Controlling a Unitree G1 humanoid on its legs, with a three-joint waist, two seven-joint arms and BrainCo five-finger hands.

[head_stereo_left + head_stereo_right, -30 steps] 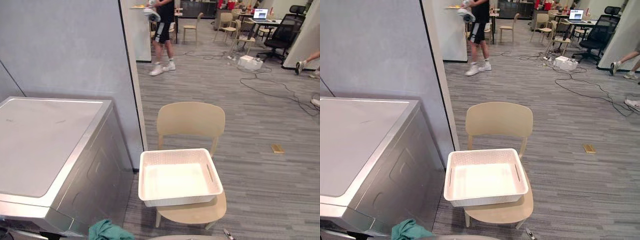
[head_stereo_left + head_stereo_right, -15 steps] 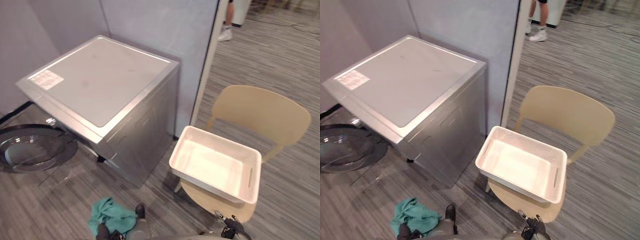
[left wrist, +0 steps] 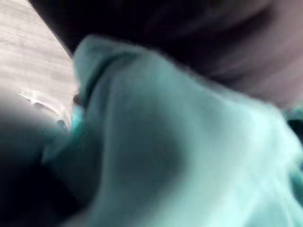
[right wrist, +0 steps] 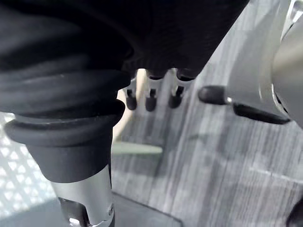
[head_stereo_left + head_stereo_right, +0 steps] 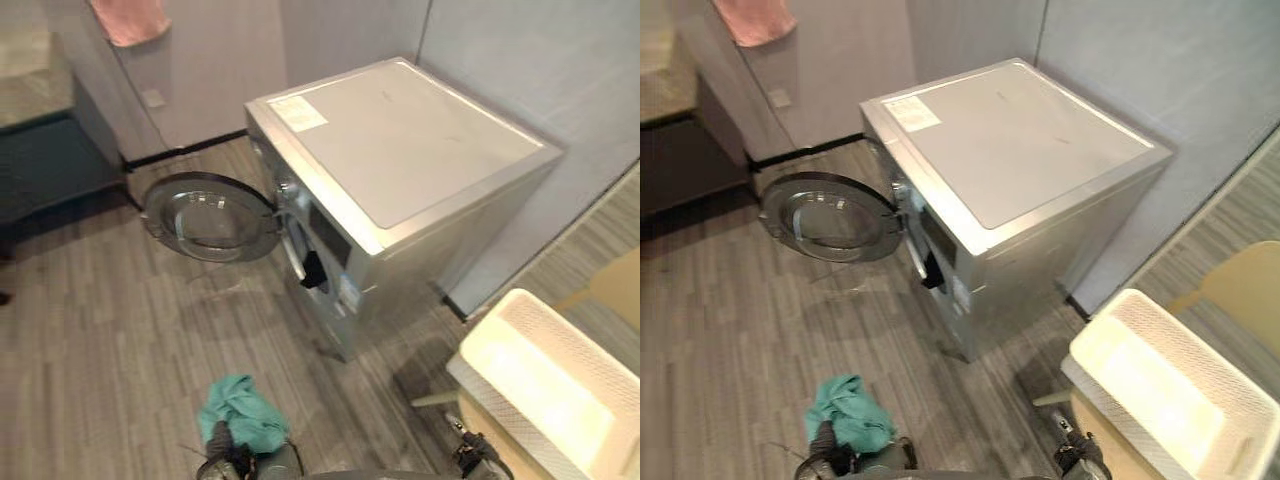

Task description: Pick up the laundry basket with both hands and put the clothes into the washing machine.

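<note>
The silver washing machine [image 5: 400, 150] stands in the middle, its round glass door [image 5: 205, 215] swung open to the left and the dark drum opening [image 5: 300, 255] showing. The white laundry basket [image 5: 540, 380] rests empty on a beige chair [image 5: 1240, 285] at the lower right. A teal cloth [image 5: 240, 415] is bunched over my left hand [image 5: 222, 455] at the bottom edge, and it fills the left wrist view as teal cloth [image 3: 180, 142]. My right hand [image 5: 1080, 458] hangs low beside the basket, fingers [image 4: 151, 99] relaxed and holding nothing.
A pink cloth [image 5: 130, 18] hangs on the wall at the top left. A dark cabinet [image 5: 50, 150] with a light top stands at the left. Grey partition walls close in behind the washer. Open plank floor [image 5: 120, 340] lies before the door.
The camera has swung left: the chair and basket slid to the lower right, and the washer's front and open door came into sight. The teal cloth stays at my left hand.
</note>
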